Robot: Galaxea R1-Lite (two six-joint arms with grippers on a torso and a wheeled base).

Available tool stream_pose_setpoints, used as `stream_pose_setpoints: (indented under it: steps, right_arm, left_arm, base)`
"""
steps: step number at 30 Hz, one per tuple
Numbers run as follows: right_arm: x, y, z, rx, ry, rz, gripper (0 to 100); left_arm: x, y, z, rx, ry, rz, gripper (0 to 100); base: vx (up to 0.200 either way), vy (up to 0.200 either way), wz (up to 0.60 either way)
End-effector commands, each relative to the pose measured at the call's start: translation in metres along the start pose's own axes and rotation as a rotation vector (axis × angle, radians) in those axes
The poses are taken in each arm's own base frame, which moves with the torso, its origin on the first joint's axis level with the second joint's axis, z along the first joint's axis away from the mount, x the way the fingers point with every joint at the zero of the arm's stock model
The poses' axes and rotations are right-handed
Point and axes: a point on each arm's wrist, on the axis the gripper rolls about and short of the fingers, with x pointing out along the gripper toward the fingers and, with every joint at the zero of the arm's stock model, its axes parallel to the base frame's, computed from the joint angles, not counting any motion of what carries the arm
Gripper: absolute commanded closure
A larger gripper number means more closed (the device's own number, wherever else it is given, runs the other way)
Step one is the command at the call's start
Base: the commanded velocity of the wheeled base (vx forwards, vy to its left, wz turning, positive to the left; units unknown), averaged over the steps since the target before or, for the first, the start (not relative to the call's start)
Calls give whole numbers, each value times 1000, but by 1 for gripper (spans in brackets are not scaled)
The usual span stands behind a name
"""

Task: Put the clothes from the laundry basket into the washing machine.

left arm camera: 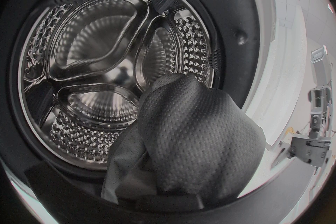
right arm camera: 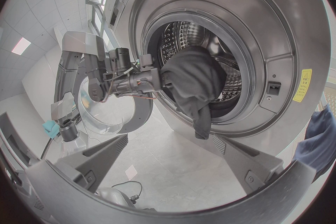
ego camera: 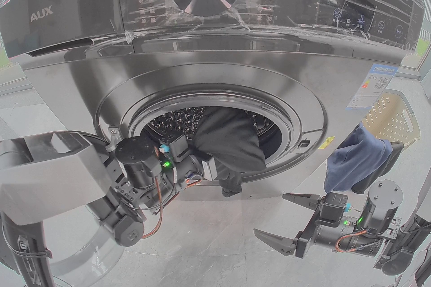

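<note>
**Head view.** The washing machine (ego camera: pixel 224 72) stands with its round glass door (ego camera: pixel 85 252) swung open at the robot's left. The left gripper (ego camera: pixel 204 169) is at the mouth of the drum (ego camera: pixel 179 119). A black garment (ego camera: pixel 231 140) covers its tip, and this gripper is closed on the cloth. The garment lies partly inside the drum, and its lower end hangs out over the door seal. The right gripper (ego camera: pixel 269 215) hangs low above the grey floor (ego camera: pixel 215 252), well apart from the opening. Its fingers (ego camera: pixel 274 241) are spread wide and hold nothing. A blue garment (ego camera: pixel 354 160) drapes over the rim of the laundry basket (ego camera: pixel 395 117) to the right of the machine.

**Left wrist view.** The black garment (left arm camera: pixel 199 144) bulges up close to the camera and is held by the left gripper at the drum's mouth. The perforated steel drum (left arm camera: pixel 98 60) lies behind it. The right gripper (left arm camera: pixel 280 156) shows farther off, outside the machine.

**Right wrist view.** The right gripper (right arm camera: pixel 168 137) has its fingers (right arm camera: pixel 105 154) splayed, with bare floor between them. The left gripper (right arm camera: pixel 162 77) meets the black garment (right arm camera: pixel 192 77) at the opening. One end of the cloth dangles below the seal. The open door (right arm camera: pixel 105 112) is behind the left arm. The blue garment (right arm camera: pixel 318 140) is at the frame's edge.
</note>
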Motion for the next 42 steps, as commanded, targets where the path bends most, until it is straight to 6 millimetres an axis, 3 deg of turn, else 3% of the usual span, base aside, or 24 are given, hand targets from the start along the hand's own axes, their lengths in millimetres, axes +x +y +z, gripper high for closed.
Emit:
stream_pose_setpoints:
  steps: [1, 6, 16, 23, 30, 35, 42]
  right_arm:
    - [1, 2, -1, 4, 6, -1, 0]
    - [2, 5, -2, 4, 8, 11, 0]
    - [4, 5, -5, 7, 23, 10, 0]
    - [4, 5, -5, 6, 23, 12, 0]
    - [5, 7, -9, 9, 42, 17, 0]
    - [5, 7, -9, 9, 43, 17, 0]
    - [5, 7, -9, 9, 43, 17, 0]
  left_arm:
    - [35, 9, -31, -4, -9, 12, 100]
    - [53, 19, -38, -3, 8, 33, 100]
    - [98, 48, -24, -5, -13, 114, 100]
    - [126, 53, -16, -25, -71, 164, 100]
    - [138, 66, -12, -42, -56, 229, 100]
    - [144, 78, 3, -42, -97, 268, 100]
    - [146, 78, 5, -83, -114, 269, 100]
  base:
    - [0, 0, 0]
    - [0, 0, 0]
    - [0, 0, 0]
    - [0, 0, 0]
    - [0, 0, 0]
    - [0, 0, 0]
    - [0, 0, 0]
